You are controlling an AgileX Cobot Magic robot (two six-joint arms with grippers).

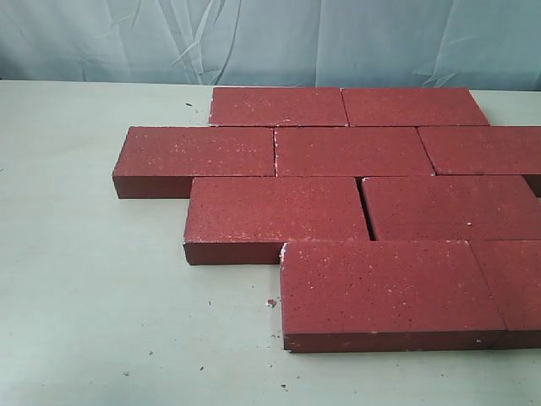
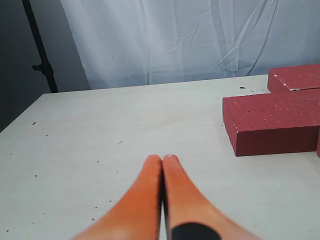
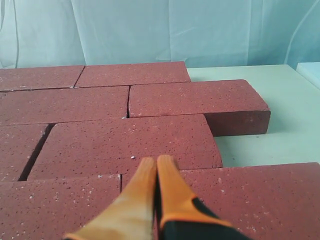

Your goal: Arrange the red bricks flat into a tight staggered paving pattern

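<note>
Red bricks (image 1: pixel 355 152) are lying flat in four staggered rows on the table (image 1: pixel 84 296), mostly touching, with a narrow gap showing between two in the third row from the back; left gripper (image 2: pixel 162 159) is sitting pressed closed, holding nothing, over bare table beside the bricks; right gripper (image 3: pixel 157 160) is hanging closed and empty above the bricks

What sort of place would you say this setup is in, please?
Probably an indoor robot test bench, not a paving site: the red bricks lie on a pale tabletop, a wrinkled white fabric backdrop hangs behind, beside a black stand pole.
</note>
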